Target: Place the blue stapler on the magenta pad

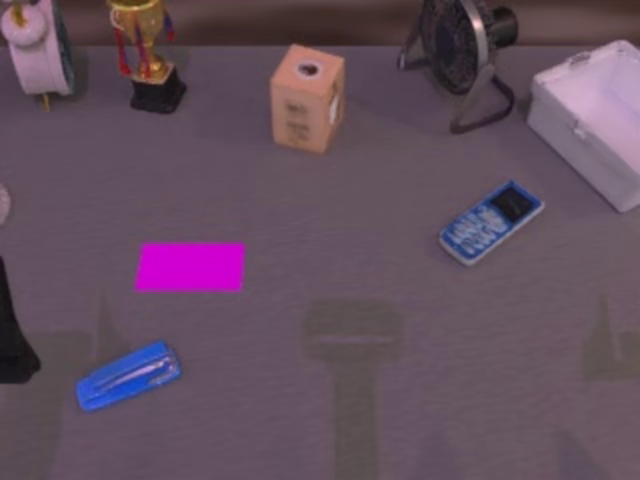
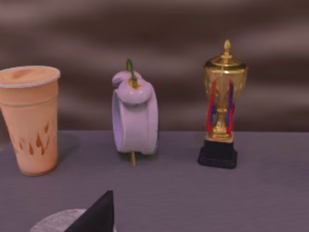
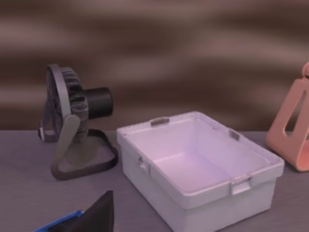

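Blue stapler (image 1: 128,376): untouched on table, near the pad, apart.
Magenta pad (image 1: 190,267): bare.
Grippers: openness cannot be told.
Progress: nothing done; pickup and placing remain.

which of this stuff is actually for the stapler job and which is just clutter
For the job:
stapler
magenta pad

Just lying about:
phone
fan
white bin
tan box
trophy
alarm clock
cup
orange stand

Left arm (image 1: 14,335) sits parked at the table's left edge.
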Available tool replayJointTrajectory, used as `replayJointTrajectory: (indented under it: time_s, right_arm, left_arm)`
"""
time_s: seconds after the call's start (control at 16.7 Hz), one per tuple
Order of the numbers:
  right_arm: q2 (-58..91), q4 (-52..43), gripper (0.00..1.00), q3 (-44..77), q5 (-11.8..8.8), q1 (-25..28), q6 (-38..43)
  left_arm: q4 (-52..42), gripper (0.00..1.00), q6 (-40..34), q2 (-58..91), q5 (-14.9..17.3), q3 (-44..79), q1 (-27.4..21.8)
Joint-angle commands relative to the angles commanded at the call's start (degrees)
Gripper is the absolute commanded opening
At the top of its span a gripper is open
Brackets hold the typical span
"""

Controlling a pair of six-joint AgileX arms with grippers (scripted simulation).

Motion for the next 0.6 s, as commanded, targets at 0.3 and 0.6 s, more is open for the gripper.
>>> replayJointTrajectory:
  time_s: [0.3, 0.6]
  right_arm:
    - [0.0, 0.0, 1.00, 0.0, 0.0, 0.0, 0.0]
    - [0.0, 0.0, 1.00, 0.0, 0.0, 0.0, 0.0]
  left_arm:
    - [-3.2, 1.00, 2.4, 3.7, 0.1, 3.5, -1.1]
    - [-16.2, 1.00, 12.4, 21.9, 0.1, 17.5, -4.8]
